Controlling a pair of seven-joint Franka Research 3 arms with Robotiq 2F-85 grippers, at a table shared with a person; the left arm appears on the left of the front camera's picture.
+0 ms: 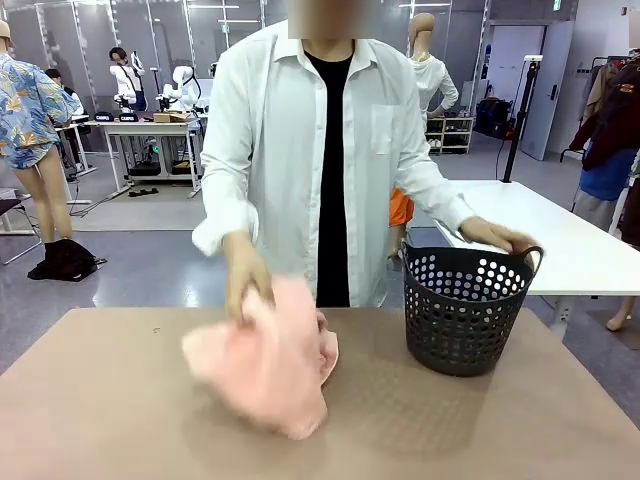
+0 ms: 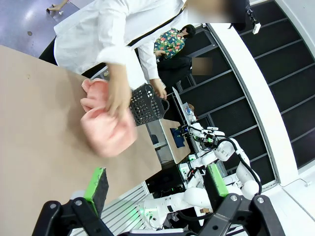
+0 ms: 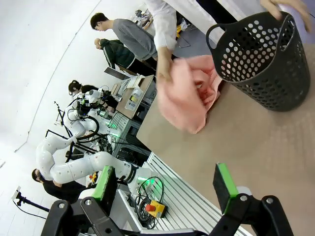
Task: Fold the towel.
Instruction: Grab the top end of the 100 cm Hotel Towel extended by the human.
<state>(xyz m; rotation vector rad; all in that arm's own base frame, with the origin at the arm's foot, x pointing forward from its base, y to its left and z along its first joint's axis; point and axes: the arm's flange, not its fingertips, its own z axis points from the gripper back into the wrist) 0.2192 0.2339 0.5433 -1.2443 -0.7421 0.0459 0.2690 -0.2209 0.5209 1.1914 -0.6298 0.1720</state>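
On table (image 1: pixel 100 400), towel (image 1: pixel 265 360) (bunched, axis unclear)

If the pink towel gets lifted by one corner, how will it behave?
Probably floppy: the towel lies bunched in soft folds under the person's hand, so it would drape and hang. Likely light, since one hand handles it. Unlikely to roll or tip; it sits slumped on the table.

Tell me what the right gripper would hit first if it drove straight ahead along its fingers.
Probably the brown tabletop, near its edge, just short of the crumpled salmon-pink terry towel. The right gripper hangs well back, so depth is unclear.
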